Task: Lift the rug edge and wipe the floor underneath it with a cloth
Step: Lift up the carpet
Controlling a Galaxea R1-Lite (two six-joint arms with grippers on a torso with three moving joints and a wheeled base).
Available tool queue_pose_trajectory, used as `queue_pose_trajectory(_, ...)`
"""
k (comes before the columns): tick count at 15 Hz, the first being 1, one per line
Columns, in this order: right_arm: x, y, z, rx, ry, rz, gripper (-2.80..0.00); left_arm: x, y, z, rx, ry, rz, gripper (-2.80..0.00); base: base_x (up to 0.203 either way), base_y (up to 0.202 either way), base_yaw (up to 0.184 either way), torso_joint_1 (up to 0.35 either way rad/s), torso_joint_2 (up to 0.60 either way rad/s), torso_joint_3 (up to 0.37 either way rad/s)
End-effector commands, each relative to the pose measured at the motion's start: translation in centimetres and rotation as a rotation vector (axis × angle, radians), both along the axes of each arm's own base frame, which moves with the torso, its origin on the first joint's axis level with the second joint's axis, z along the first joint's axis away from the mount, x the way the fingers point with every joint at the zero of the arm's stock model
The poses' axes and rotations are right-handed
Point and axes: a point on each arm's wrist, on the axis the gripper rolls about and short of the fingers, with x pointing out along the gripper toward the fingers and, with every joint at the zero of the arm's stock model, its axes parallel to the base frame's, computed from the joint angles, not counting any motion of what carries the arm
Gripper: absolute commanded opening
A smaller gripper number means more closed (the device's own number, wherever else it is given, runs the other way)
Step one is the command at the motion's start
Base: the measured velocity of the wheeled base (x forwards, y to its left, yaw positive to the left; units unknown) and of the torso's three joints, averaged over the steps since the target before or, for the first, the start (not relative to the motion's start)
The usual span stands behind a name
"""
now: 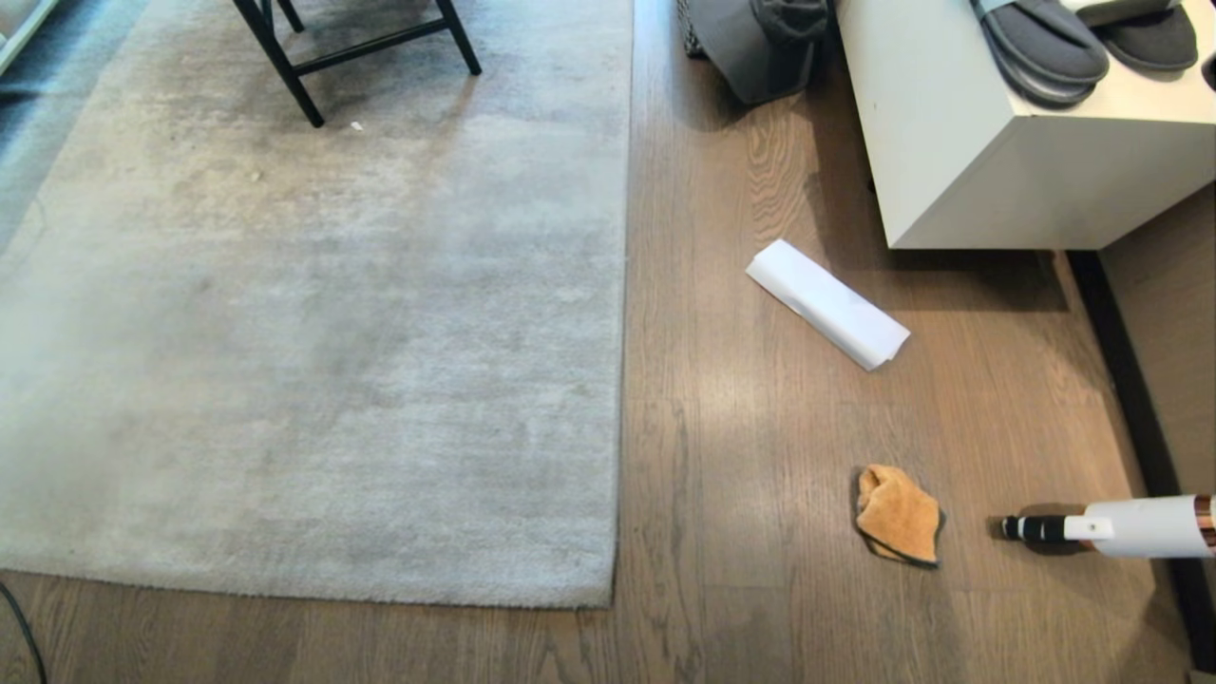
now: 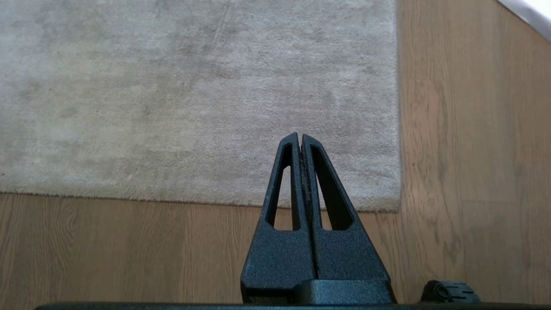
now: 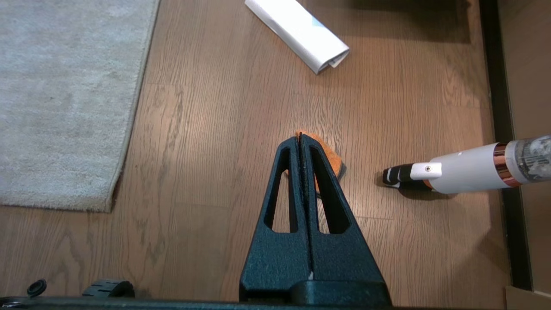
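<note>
Orange-tan fuzzy cloth (image 3: 329, 157) sits crumpled on the brown wood-grain floor (image 3: 206, 129), just past the tips of the right gripper (image 3: 300, 137), whose fingers are pressed together, empty. Left gripper (image 2: 298, 135) fingers are together too, hanging over the pale grey rug corner (image 2: 379, 198). White rolled paper (image 3: 297, 32) lies further out.

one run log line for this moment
cloth on floor | rug edge flat | left gripper shut | right gripper shut, empty

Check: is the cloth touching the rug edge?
Apart. The head view shows the cloth on the floor, with a wide strip of bare planks between it and the rug edge.
</note>
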Motion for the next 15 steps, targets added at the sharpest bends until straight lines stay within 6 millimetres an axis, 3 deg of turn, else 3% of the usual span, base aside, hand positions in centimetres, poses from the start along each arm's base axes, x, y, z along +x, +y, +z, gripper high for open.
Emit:
queue_pose_trajectory(1, 0.0, 0.0, 0.01, -0.001, -0.001, 0.001, -2.8, 0.01, 0.0, 0.0, -0.001, 0.001, 0.001, -2.8, 0.0, 0.0, 0.0, 0.002, 0.0, -0.201)
queue_pose_trajectory(15, 0.0, 0.0, 0.01, -0.001, -0.001, 0.001, -2.8, 0.01, 0.0, 0.0, -0.006, 0.001, 0.001, -2.8, 0.0, 0.0, 0.0, 0.002, 0.0, -0.197)
